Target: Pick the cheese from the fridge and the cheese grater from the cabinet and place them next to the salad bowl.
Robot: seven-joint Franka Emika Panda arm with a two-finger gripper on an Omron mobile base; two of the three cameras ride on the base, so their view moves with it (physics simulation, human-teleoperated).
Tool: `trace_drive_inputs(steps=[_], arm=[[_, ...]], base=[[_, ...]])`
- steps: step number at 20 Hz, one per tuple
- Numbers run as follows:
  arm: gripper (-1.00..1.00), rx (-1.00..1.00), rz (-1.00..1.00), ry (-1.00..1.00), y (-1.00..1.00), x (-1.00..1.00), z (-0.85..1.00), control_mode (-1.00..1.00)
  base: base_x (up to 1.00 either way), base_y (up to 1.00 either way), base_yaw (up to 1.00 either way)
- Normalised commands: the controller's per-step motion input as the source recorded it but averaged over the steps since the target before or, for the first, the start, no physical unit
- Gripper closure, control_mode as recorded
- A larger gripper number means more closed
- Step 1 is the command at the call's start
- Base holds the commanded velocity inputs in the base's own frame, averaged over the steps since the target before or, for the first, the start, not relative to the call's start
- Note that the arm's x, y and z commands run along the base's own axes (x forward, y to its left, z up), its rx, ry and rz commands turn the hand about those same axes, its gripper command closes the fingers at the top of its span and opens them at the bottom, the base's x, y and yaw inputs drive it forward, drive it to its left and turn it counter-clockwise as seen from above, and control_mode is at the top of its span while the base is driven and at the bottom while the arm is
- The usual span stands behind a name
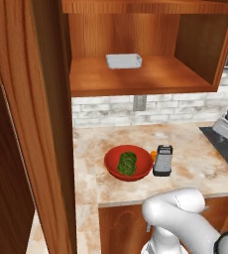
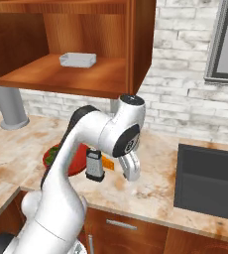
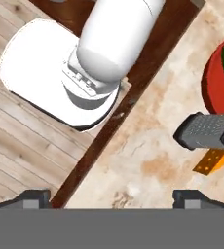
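The red salad bowl (image 1: 111, 161) with green leaves stands on the counter below the open wooden cabinet (image 1: 150, 74). The silver cheese grater (image 1: 163, 160) stands upright just right of the bowl. The orange cheese (image 1: 153, 155) lies between them, toward the wall. In the right base view the grater (image 2: 94, 165) and the cheese (image 2: 108, 162) sit just left of my gripper (image 2: 132, 176), which hangs open over the counter, holding nothing. The hand view has my gripper (image 3: 115, 197) over bare counter, apart from the grater (image 3: 206, 131), cheese (image 3: 214, 160) and bowl (image 3: 216, 78). The fridge is out of view.
A white rectangular tray (image 1: 124, 61) sits on the cabinet shelf. A dark sink (image 2: 210, 178) is sunk into the counter to the right of my gripper. A tall wooden panel (image 1: 36, 124) stands at the left. The counter's front edge (image 3: 104, 141) runs close to the hand.
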Motion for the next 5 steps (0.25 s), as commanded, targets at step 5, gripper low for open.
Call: trace_drive_inputs(steps=[5], arm=[[-1.0, -0.44, 0.53, -0.3, -0.02, -0.73, 0.34, -1.0]], base=[[0.0, 0.0, 0.0]])
